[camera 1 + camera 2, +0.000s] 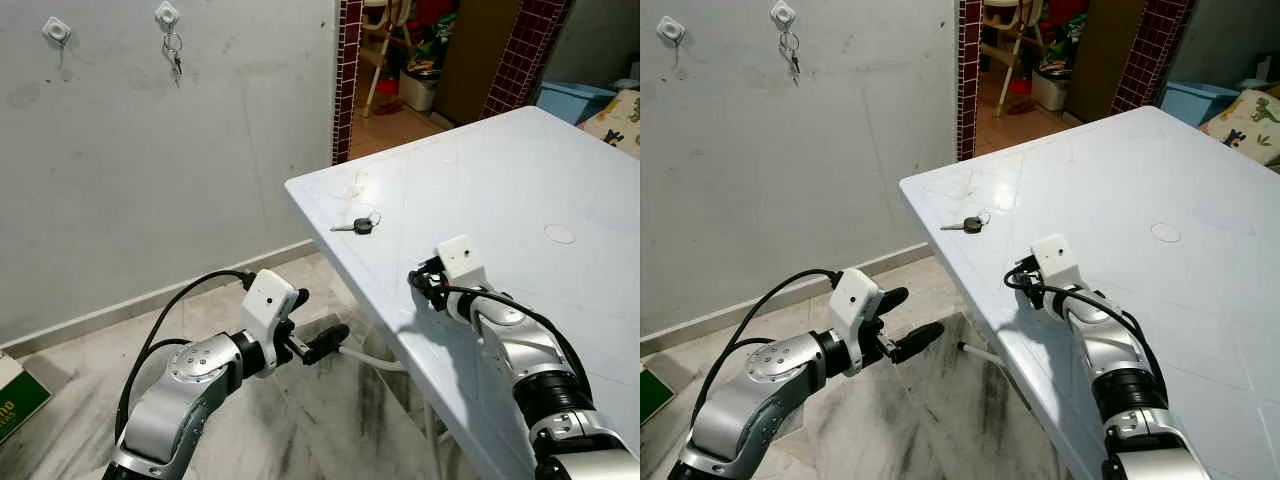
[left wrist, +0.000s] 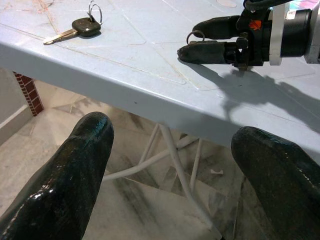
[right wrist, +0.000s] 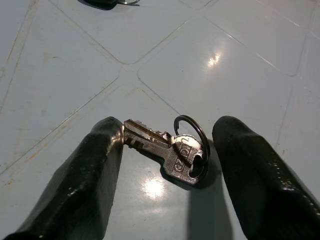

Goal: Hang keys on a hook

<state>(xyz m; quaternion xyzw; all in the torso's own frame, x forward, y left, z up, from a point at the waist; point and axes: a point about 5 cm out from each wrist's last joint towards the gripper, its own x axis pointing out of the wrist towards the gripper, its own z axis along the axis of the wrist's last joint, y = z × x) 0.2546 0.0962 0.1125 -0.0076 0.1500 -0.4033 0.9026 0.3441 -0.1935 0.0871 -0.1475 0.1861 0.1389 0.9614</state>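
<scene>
The right gripper (image 3: 165, 165) sits low over the white table (image 1: 520, 170), its two black fingers parted with a small silver key (image 3: 167, 152) lying flat on the surface between them, its ring standing up; one finger (image 3: 85, 175) touches the blade tip, the other stands just beside the ring, and nothing is gripped yet. The step in hand looks like the pickup of this key. To do it well, the fingers should close squarely across the key's length or bow and press down lightly, since a flat key on a smooth top is likely to skid or pivot away if pushed from one end only; catching the ring as well would give a surer hold. Further along the table, near its edge, lies a second key with a black head (image 1: 358, 226). The left gripper (image 1: 318, 325) hangs spread apart and empty beside the table. On the grey wall (image 1: 150, 170) beyond, one hook (image 1: 167, 14) already carries keys, and the other hook (image 1: 57, 29) is bare, well apart from the table.
</scene>
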